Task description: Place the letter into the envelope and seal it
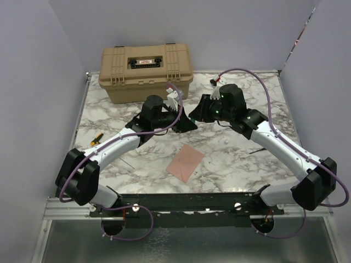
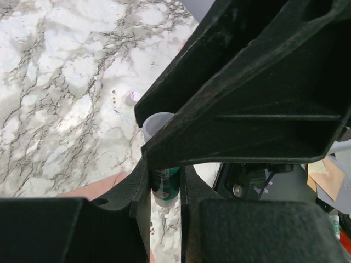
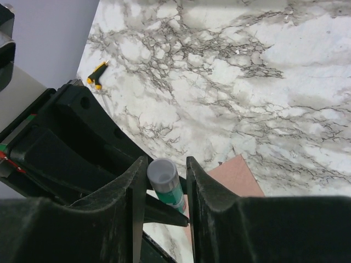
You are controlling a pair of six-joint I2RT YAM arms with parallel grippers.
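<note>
**Mia:** How do the arms stand?

**Tom:** The left arm (image 1: 118,145) and the right arm (image 1: 279,143) both reach in from the near corners of the tabletop (image 1: 241,170). They bend toward each other. Their ends meet over the middle, in front of the tan box (image 1: 145,74) at the far edge.

**Mia:** What do they have?

**Tom:** A glue stick (image 3: 170,192) with a green label and a see-through cap. The left gripper (image 2: 165,170) holds it, with its fingers narrow and tight on the green part. The right gripper (image 3: 166,160) has a finger very close on each side of the cap. I cannot tell if it squeezes.

**Mia:** What is hard to see?

**Tom:** From above, the black fingers cover the glue stick. In the left wrist view, the right gripper fills the upper right of the picture. I cannot make out a flap on the envelope (image 1: 185,162). The wrist views show only a corner of it.

**Mia:** Where is the envelope?

**Tom:** It lies flat on the tabletop, turned slantwise. It is midway between the left and right edges, nearer the near edge. Both grippers hang on its far side and do not touch it. A small yellow and black thing (image 1: 96,138) lies near the left edge.
</note>
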